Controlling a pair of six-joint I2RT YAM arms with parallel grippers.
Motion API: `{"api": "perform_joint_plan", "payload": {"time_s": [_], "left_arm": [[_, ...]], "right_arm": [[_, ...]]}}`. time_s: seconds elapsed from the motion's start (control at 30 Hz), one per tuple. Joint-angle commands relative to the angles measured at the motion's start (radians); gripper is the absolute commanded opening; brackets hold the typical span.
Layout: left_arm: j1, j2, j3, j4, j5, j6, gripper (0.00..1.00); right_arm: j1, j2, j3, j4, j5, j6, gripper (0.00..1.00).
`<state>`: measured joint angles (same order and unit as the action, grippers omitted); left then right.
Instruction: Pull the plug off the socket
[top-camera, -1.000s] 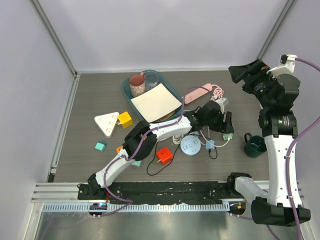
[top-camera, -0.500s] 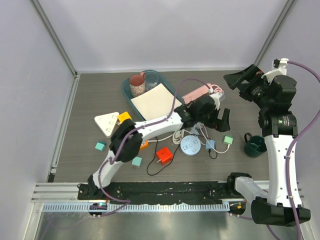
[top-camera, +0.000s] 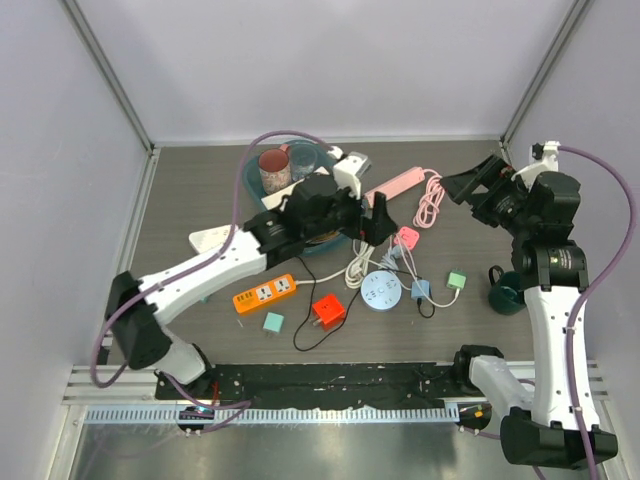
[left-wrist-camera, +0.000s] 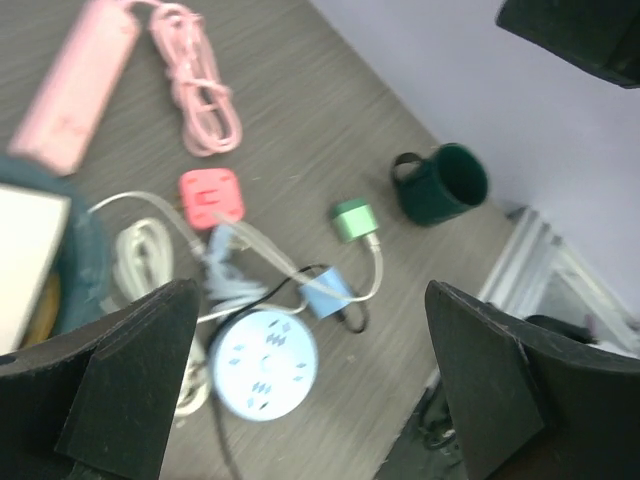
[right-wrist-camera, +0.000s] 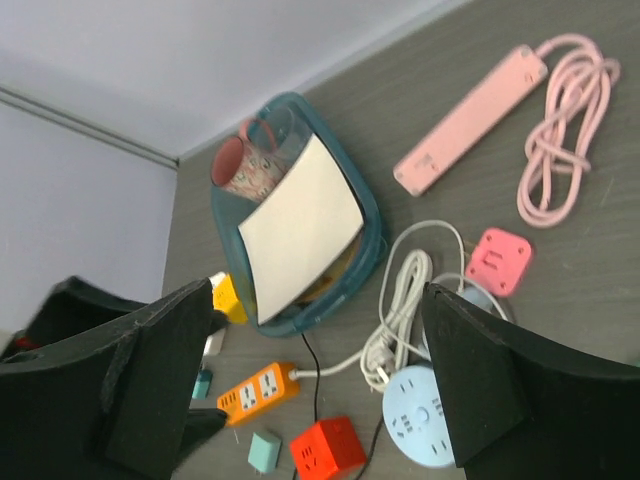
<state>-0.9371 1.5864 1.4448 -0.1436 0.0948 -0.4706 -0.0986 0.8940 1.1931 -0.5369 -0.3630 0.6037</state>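
A round light-blue socket (top-camera: 381, 290) lies mid-table, also in the left wrist view (left-wrist-camera: 262, 362) and the right wrist view (right-wrist-camera: 435, 415). Beside it lie a pink cube socket (top-camera: 406, 240), a small blue adapter (top-camera: 420, 290) and a green adapter (top-camera: 456, 279) joined by a thin white lead. I cannot tell which plug is seated. My left gripper (top-camera: 375, 215) is open and empty, held above the coiled white cord (top-camera: 358, 268); its own view (left-wrist-camera: 310, 400) looks down on the round socket. My right gripper (top-camera: 470, 185) is open and empty, raised at the right (right-wrist-camera: 320, 400).
A teal tray (top-camera: 252, 185) with a pink mug (top-camera: 273, 170) and a white sheet stands at the back. A pink power strip (top-camera: 395, 186) with its cord, an orange strip (top-camera: 265, 294), a red cube (top-camera: 328, 311) and a dark green mug (top-camera: 505, 290) lie around.
My left arm has swung back to the left, away from the green adapter, uncovering the pink cube and the orange strip. My right gripper has tipped lower and leftward.
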Motion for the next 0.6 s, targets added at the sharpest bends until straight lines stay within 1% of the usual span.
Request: {"api": "perform_joint_plan", "payload": {"time_s": [0.0,0.1,0.17,0.23,0.27,0.3,0.33,0.4,0.47,0.57], "left_arm": [[0.009,-0.201,-0.135,-0.088,-0.199,0.118,1.00],[0.033,-0.331,-0.220,-0.164,-0.300,0.099,1.00],[0.066,-0.431,-0.299,-0.182,-0.290,0.046,1.00],[0.159,-0.503,-0.383,-0.191,-0.209,-0.002,1.00],[0.199,-0.570,-0.409,-0.192,-0.167,-0.028,1.00],[0.275,-0.603,-0.434,-0.197,-0.115,-0.058,1.00],[0.309,-0.630,-0.469,-0.206,-0.098,-0.068,1.00],[0.381,-0.707,-0.486,-0.252,-0.066,-0.063,1.00],[0.412,-0.743,-0.494,-0.304,-0.052,-0.059,1.00],[0.451,-0.779,-0.501,-0.336,-0.004,-0.071,1.00]], "right_arm": [[0.003,-0.020,-0.041,-0.087,-0.036,-0.036,0.90],[0.025,-0.056,-0.072,-0.133,-0.040,-0.059,0.90],[0.025,-0.087,-0.095,-0.132,-0.060,-0.053,0.90],[0.025,-0.099,-0.122,-0.127,-0.086,-0.033,0.90],[0.025,-0.113,-0.130,-0.127,-0.093,-0.027,0.90],[0.025,-0.119,-0.142,-0.127,-0.097,-0.022,0.90],[0.025,-0.125,-0.150,-0.129,-0.100,-0.022,0.91],[0.025,-0.144,-0.173,-0.132,-0.103,-0.024,0.91],[0.026,-0.158,-0.200,-0.115,-0.135,-0.022,0.91],[0.027,-0.171,-0.271,-0.066,-0.212,0.010,0.90]]}}
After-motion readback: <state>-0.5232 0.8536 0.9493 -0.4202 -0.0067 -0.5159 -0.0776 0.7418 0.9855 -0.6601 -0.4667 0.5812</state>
